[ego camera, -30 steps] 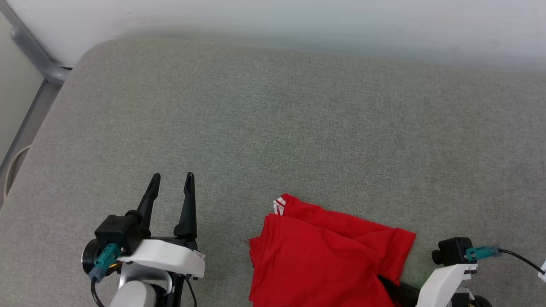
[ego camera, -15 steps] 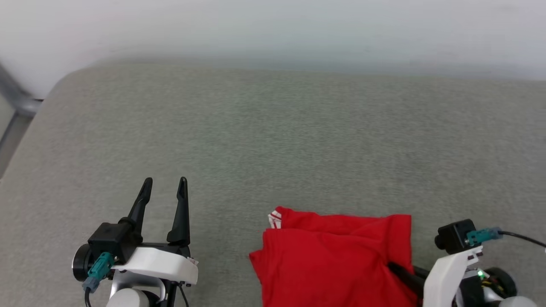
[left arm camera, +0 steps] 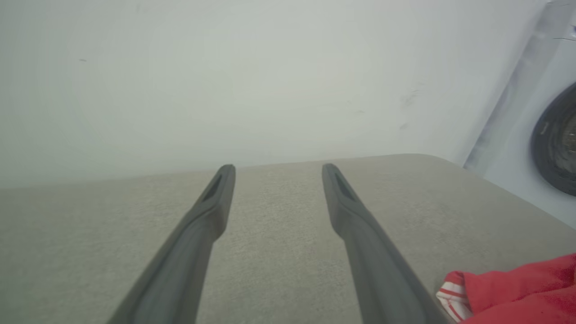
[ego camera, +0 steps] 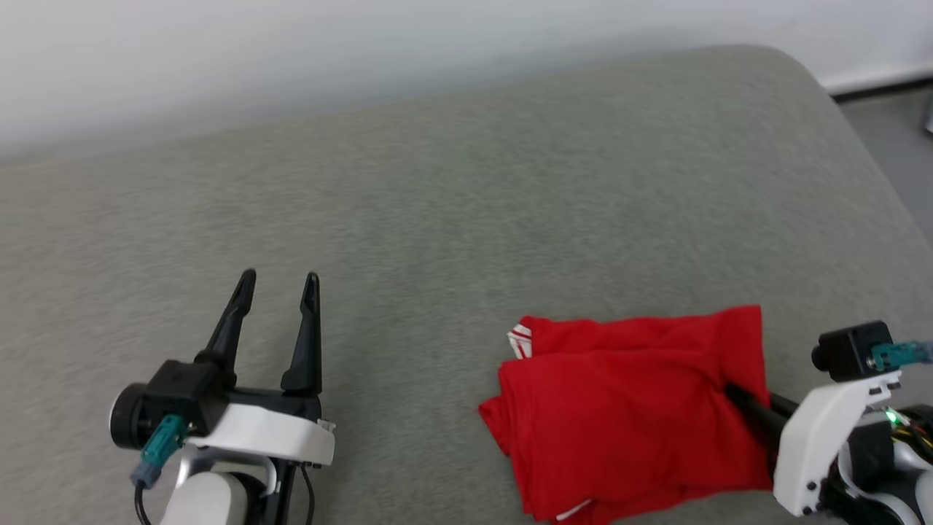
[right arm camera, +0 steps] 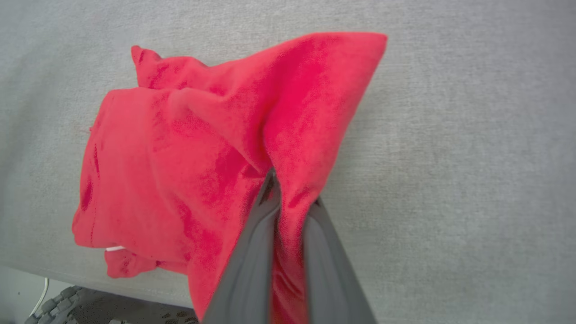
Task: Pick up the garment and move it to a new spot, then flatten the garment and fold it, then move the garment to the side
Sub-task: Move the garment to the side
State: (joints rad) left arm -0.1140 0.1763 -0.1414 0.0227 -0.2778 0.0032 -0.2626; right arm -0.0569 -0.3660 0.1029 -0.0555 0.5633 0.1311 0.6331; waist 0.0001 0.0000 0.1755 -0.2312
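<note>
Currently: right hand pinching folded red garment, left hand idle

Head view: garment lies on the grey fabric tabletop, near the front right. It is bright red, thin, folded into a rough rectangle of several layers. A red-and-white striped trim shows at its far left corner, plus a sliver of white at the near edge. Right hand comes in from the right, fingers pressed together on the garment's right edge. Left hand is well apart to the left, fingers spread, nothing between them.

Left wrist view: left hand spread over bare tabletop. Garment sits in the lower right corner with the striped trim facing the camera. Beyond it are a pale wall and a white appliance with a dark round door.

Right wrist view: right hand clamps a raised fold of the garment. The fabric tents up at the pinch and the rest lies rumpled on the tabletop.
</note>
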